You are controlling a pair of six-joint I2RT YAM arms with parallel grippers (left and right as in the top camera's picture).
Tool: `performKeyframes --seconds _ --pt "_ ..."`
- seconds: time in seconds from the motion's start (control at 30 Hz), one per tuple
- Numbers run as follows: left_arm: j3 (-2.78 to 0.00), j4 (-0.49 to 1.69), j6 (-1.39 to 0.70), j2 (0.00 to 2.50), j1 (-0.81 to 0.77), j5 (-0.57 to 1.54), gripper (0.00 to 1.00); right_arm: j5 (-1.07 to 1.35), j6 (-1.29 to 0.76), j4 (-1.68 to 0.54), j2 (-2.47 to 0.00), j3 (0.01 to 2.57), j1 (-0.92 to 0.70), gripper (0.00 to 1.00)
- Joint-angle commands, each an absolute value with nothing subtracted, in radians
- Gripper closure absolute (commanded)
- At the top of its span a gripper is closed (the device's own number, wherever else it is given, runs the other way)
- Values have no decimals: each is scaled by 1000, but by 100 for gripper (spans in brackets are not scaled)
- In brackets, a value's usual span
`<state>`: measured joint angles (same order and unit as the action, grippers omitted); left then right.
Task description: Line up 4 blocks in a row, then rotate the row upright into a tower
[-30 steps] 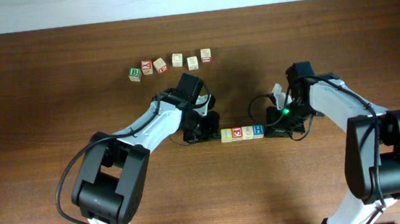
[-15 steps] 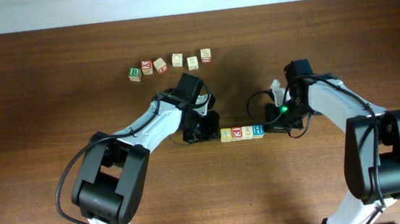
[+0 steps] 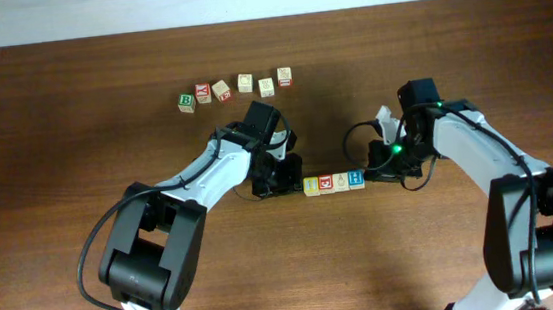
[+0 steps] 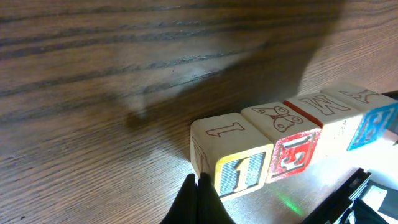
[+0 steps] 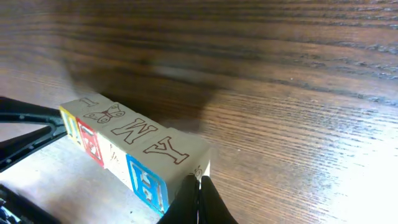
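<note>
Sandwiched the blocks (image 3: 334,182) in a tight row, centre of the counter (image 3: 55,144), between left end effector (image 4: 198,190) and right end effector (image 5: 199,193), both clenched empty against its ends, seemingly to swing it together

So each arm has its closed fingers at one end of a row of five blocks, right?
Not quite. The row holds four blocks, not five, and the overhead view shows this. The rest is right: the left fingers are closed at the end with the yellow-faced block, and the right fingers are closed at the end with the blue-lettered block.
</note>
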<state>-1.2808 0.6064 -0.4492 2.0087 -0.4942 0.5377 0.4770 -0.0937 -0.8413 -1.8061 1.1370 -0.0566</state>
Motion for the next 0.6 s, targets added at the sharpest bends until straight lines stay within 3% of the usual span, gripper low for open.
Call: performKeyframes --seconds 0.0,0.57 --pt "-1281 602 -432 2020 -495 558 100 525 -82 -852 -1773 1161 -78 96" --pt "-1281 602 -432 2020 -495 558 100 542 -113 -883 -1773 1236 -205 95"
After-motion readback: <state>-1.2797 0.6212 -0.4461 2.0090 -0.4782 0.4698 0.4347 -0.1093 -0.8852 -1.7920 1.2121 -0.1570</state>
